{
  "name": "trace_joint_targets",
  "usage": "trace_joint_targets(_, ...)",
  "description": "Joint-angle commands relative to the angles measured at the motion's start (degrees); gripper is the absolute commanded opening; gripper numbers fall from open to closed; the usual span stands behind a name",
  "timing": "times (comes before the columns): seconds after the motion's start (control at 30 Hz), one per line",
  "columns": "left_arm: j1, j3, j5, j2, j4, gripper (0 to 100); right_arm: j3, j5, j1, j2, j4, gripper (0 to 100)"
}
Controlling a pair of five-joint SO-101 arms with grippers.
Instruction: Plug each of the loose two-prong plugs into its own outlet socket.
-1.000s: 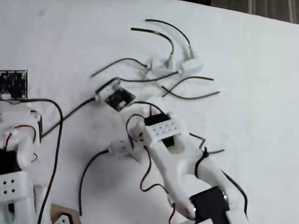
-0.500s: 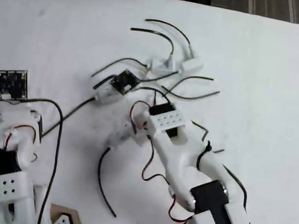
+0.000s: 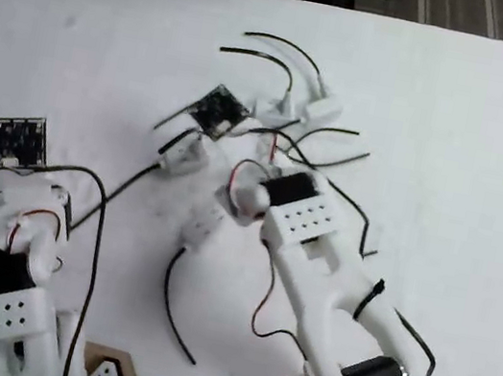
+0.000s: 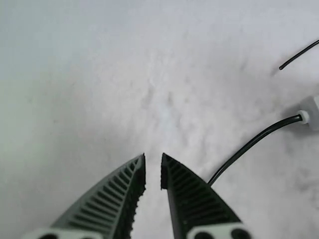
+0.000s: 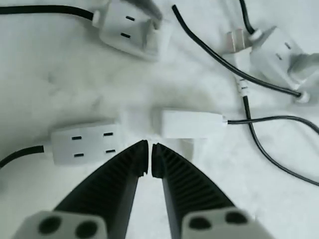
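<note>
The right arm is out over the middle of the worktop, a bit toward the far edge, where the sockets and plugs are bunched. The left arm sits at the near left corner, off the job.

On the right gripper the jaws are all but together, just a sliver between them, nothing held. The left gripper is the same: thin slit, empty, aimed at bare worktop with a black cord off to one side.

From the right wrist, the jaw tips hang just short of a two-outlet socket block and a white plug lying end-on just beside it. The spot between the two is a blur, so I can't make out that plug's pins, but it doesn't look seated. The block's slots face up and the plug lies flat, so my read is it has to be lifted and turned pins-down. Closed jaws that low look more like nudging or lining up than a grab; they'd need to open first.

Beyond those sit two more sockets and a second plug with its prongs bare, so it's unplugged too. The cords cross between them, a snag risk once anything is lifted. Plugs already stand in the two farther sockets, so the task looks partly done.
</note>
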Motion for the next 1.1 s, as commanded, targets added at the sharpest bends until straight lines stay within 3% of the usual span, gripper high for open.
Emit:
trace_joint_targets(0.0, -0.4, -0.4, -0.5, -0.6, -1.0, 8, -1.9, -0.4, -3.6, 3.3, -4.1, 1.9)
trace_joint_targets(0.1, -0.4, -0.4, -0.5, -0.6, -1.0, 8, -2.0, -1.4, -6.4, 7.5, -7.8, 1.9)
trace_joint_targets(0.23, -0.4, -0.4, -0.5, -0.6, -1.0, 8, -2.2, -8.4, -8.2, 11.6, -12.4, 1.9)
trace_joint_targets(0.4, -0.4, -0.4, -0.5, -0.6, -1.0, 8, -1.9, -8.8, -8.0, 16.3, -14.7, 1.9)
trace_joint_targets(0.63, -0.4, -0.4, -0.5, -0.6, -1.0, 8, -2.2, -8.8, -5.9, 14.9, -4.0, 1.9)
trace_joint_targets(0.9, -0.4, -0.4, -0.5, -0.6, -1.0, 8, -3.0, -8.8, -5.1, 7.1, -2.5, 2.4)
trace_joint_targets(1.07, -0.4, -0.4, -0.5, -0.6, -1.0, 8, -9.7, -8.0, 2.7, -4.5, 4.3, 7.7)
